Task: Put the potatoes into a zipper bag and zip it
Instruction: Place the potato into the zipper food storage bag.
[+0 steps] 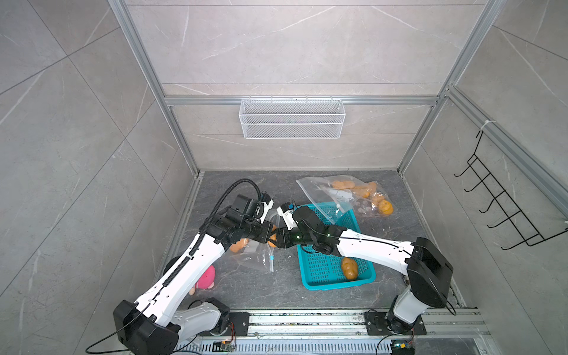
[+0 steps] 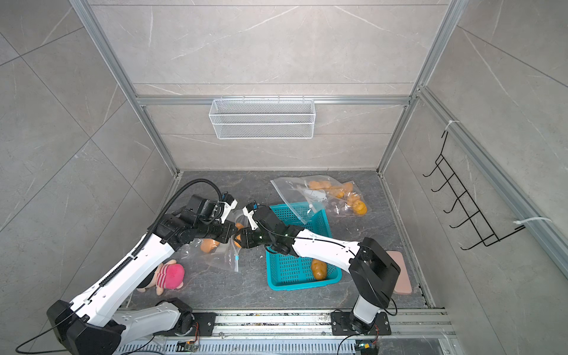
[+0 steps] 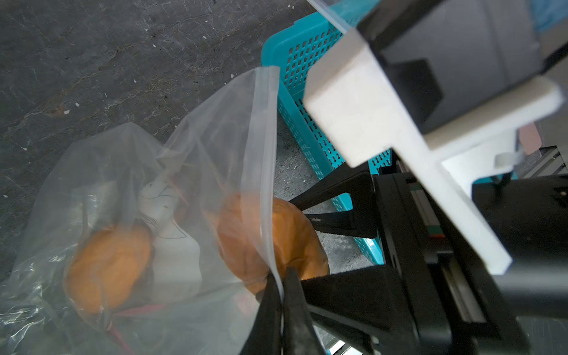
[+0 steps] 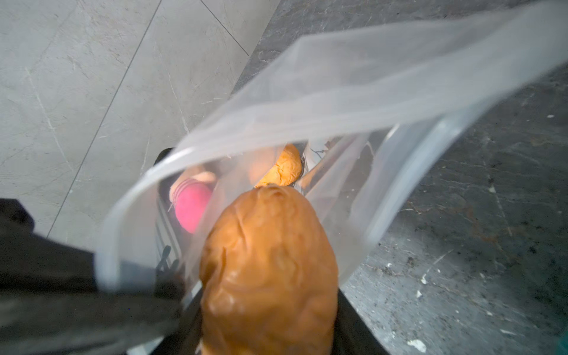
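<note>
Clear film zipper bag (image 3: 212, 147) likely limp, slippery; left gripper (image 3: 280, 289) pinches its stiffer rim strip, best hold. Right gripper (image 3: 304, 242) clamped on held potato (image 4: 270, 270) at bag mouth; looks firm, glossy, light; grip mid-body. Basket potato (image 1: 349, 268) lies in teal basket (image 1: 332, 285).

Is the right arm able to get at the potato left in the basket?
Likely not yet: right pincer is shut on another potato at the bag mouth. The basket potato lies uncovered, so it should be reachable once that's released.
</note>
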Robot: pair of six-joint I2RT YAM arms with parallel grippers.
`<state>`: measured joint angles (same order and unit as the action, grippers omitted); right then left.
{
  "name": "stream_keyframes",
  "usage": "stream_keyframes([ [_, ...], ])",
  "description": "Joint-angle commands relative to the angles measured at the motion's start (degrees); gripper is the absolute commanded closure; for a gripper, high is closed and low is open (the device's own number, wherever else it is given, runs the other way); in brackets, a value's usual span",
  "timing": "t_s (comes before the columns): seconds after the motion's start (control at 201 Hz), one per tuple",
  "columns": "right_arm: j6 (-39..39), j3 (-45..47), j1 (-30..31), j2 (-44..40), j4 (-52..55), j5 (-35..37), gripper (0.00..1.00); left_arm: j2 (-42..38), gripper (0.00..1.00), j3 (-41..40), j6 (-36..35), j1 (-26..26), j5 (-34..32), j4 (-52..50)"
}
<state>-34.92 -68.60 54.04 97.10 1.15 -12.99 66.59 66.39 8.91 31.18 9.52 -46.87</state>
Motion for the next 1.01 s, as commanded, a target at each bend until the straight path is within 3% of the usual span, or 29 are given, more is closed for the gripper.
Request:
stream_keyframes([
  [0.0,-0.5,-4.3,-0.1,1.5,3.7,2.1,0.56,0.5,1.0,0.4,-0.3,0.1,2.6,0.4],
  [0.209,-4.6,-8.3,-2.4,2.9,5.8,1.6,0.53,0.5,1.0,0.2,-0.3,0.1,2.9,0.4],
  [0.413,-11.4,-8.7,-6.7,4.2,2.1,-4.1,0.53,0.7,1.0,0.3,-0.5,0.1,3.3,0.4],
  [0.682,-14.3,-10.1,-7.0,5.4,1.4,-9.7,0.53,0.6,1.0,0.3,-0.6,0.1,3.1,0.4],
  [1.006,-13.5,-8.3,-7.0,3.4,4.6,-9.6,0.39,0.6,1.0,0.3,-0.6,0.1,2.9,0.3],
])
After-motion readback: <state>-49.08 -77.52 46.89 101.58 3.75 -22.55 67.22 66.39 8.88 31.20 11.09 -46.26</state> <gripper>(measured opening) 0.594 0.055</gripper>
